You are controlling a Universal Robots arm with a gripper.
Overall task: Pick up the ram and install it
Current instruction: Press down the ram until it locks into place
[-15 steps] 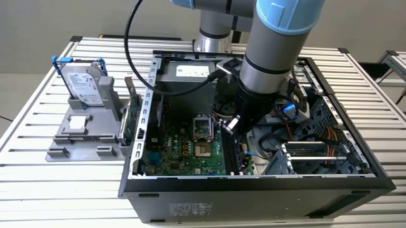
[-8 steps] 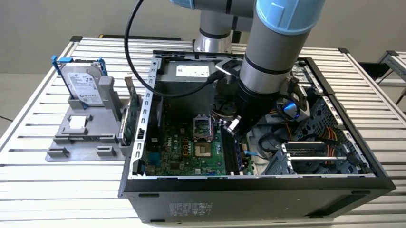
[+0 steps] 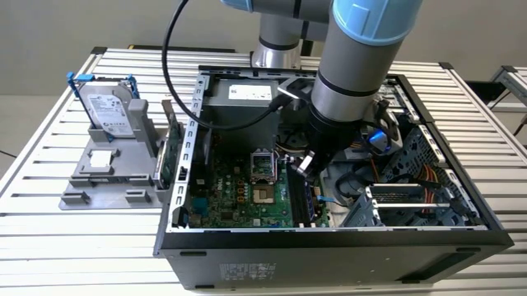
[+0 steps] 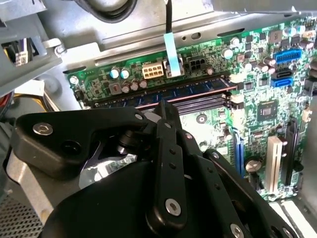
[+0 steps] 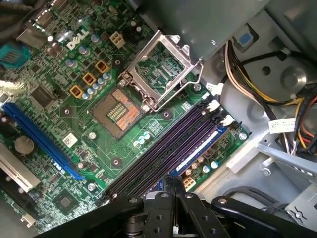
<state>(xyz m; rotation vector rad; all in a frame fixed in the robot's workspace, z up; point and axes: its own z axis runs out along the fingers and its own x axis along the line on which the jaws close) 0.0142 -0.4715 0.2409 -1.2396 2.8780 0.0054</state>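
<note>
The ram (image 4: 190, 91) is sitting edge-down in the outermost memory slot (image 5: 198, 148), its long axis running along the slots directly below the gripper (image 4: 163, 111), whose jaw state I cannot tell

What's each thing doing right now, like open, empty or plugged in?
ram, standing in the outermost memory slot.
other memory slots, empty.
processor socket, open and empty.
computer case, lying flat, side open.
hard drive, upright in its grey stand outside the case.
gripper, inside the case above the memory slots.
</note>
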